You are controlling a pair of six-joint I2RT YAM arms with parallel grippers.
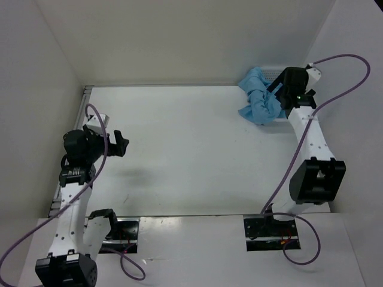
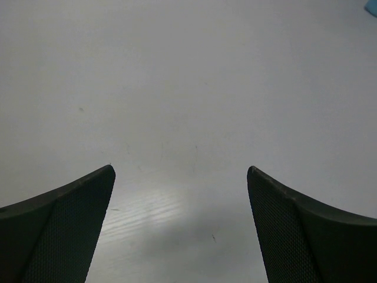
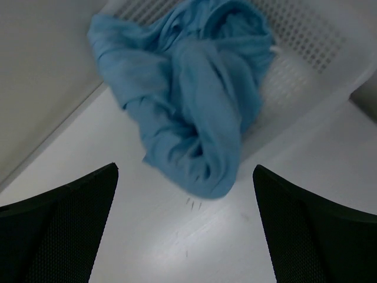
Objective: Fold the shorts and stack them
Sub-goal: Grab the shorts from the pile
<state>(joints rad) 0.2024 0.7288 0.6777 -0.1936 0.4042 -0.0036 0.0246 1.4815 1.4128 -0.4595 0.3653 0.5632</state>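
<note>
The shorts (image 1: 258, 98) are a crumpled sky-blue heap at the far right of the table, spilling out of a white mesh basket (image 1: 276, 124) onto the table top. In the right wrist view the shorts (image 3: 194, 100) hang over the basket's rim (image 3: 330, 100), their lowest fold lying on the table just ahead of my open right gripper (image 3: 185, 171), which holds nothing. My right gripper (image 1: 280, 89) hovers over the heap. My left gripper (image 1: 119, 143) is open at the left side, far from the shorts, with only bare table between its fingers (image 2: 88, 200).
White walls enclose the table at the back and both sides. The basket stands in the far right corner against the wall. Purple cables loop from both arms. A sliver of blue cloth (image 2: 371, 7) shows at the top right of the left wrist view.
</note>
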